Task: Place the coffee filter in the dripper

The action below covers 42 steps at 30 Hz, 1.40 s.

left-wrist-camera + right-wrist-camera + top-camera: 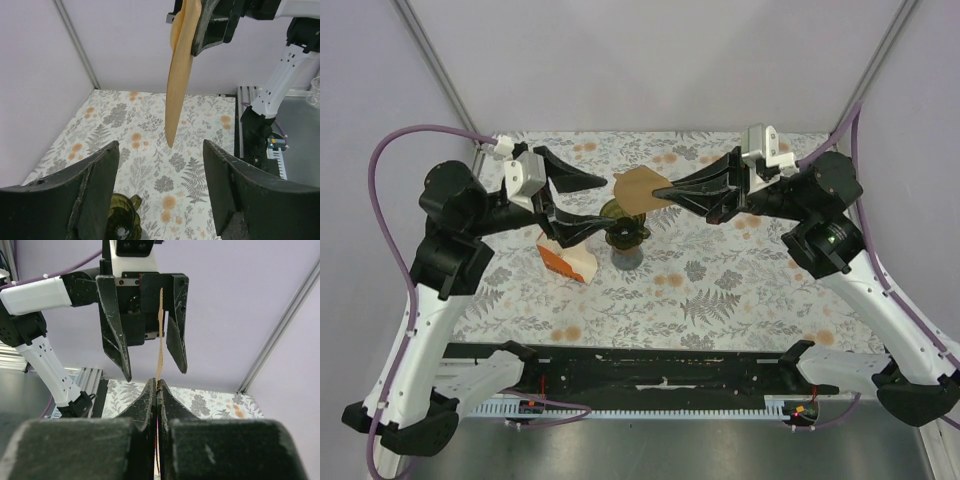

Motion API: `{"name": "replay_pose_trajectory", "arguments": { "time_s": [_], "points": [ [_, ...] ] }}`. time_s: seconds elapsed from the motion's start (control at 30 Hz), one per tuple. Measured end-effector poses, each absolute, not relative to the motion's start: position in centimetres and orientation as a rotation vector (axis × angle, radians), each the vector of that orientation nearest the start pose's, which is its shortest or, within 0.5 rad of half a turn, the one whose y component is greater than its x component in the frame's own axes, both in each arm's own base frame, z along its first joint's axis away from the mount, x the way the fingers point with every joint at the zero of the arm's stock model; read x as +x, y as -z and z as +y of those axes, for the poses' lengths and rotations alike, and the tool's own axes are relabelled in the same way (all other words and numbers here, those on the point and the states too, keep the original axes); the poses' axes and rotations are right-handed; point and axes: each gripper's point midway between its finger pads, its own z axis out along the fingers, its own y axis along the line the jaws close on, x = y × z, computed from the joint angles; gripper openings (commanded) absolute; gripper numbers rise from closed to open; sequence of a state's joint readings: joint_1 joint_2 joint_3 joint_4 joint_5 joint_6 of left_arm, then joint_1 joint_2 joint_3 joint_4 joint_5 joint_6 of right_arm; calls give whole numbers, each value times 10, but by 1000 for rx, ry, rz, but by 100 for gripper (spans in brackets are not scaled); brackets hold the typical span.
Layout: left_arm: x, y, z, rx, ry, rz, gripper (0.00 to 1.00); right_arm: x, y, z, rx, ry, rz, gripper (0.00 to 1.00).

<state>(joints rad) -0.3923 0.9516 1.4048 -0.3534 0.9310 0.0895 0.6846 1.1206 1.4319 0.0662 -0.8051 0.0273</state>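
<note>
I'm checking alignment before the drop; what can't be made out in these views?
Left wrist view: dripper cut off by the bottom edge and a finger of the left gripper.
Right wrist view: coffee filter edge-on, lower part hidden inside the shut right gripper.
Top view: carton partly under the left gripper, print too small.

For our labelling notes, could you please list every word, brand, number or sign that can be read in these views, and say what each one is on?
No text can be read in any view.
The orange and white carton may carry print, but it is too small to tell in the top view.
The coffee filter, the dripper and the floral tablecloth show no writing.
</note>
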Motion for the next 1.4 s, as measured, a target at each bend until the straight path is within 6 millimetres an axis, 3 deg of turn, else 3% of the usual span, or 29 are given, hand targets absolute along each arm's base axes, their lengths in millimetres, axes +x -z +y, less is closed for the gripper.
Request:
{"name": "replay_pose_trajectory", "arguments": {
  "time_s": [0.1,0.17,0.27,0.33,0.37,0.5,0.6,0.63,0.83,1.1,1.23,1.4],
  "points": [
    [175,-469,-232,1089,972,1140,72,168,-519,303,-1063,-1090,857,0],
    [180,-465,-239,1088,1004,1157,63,172,-522,307,-1054,-1104,842,0],
    [184,-461,-245,1075,1046,1177,33,175,-522,312,-1047,-1130,834,0],
    [184,-458,-248,1061,1077,1187,2,178,-521,315,-1044,-1144,835,0],
    [183,-458,-249,1053,1092,1194,2,179,-520,317,-1046,-1153,840,4],
    [187,-459,-248,1019,1084,1210,2,183,-506,321,-1081,-1150,895,68],
    [190,-450,-243,1018,1028,1246,2,187,-494,320,-1118,-1106,956,94],
    [192,-443,-240,1025,990,1265,2,189,-490,319,-1132,-1084,980,96],
    [204,-397,-220,1172,728,1386,2,194,-464,312,-1230,-997,1114,91],
    [209,-367,-203,1392,537,1512,2,208,-440,329,-1346,-974,1243,84],
    [201,-344,-195,1480,501,1585,2,206,-430,346,-1418,-948,1278,72],
    [196,-337,-190,1526,493,1620,2,200,-413,357,-1497,-937,1309,53]
  ]
}}
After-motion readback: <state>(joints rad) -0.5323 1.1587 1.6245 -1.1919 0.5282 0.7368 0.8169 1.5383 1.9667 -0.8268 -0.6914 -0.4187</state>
